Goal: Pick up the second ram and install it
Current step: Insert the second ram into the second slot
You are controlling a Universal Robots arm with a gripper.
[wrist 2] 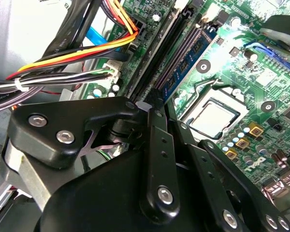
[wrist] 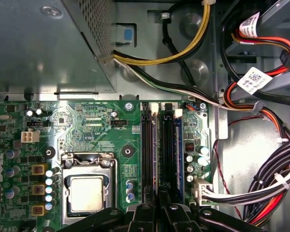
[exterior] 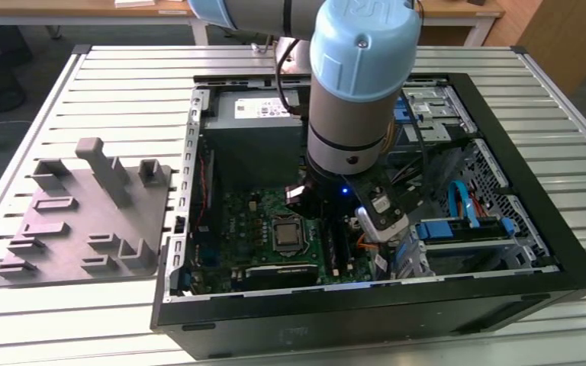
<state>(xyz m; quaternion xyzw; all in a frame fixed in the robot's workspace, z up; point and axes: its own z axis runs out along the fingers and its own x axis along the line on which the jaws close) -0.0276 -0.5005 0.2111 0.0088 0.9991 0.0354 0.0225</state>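
Gripper (wrist: pixel 157 212) low over memory slots (wrist: pixel 159 150).
Jaws close together; whether they clamp the second ram cannot be told.

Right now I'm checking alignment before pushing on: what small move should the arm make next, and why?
Probably a short, slow descent straight down. In the first wrist view the end effector sits over one end of the memory slots, lined up with their length; the cables lie off to one side, clear of that path.
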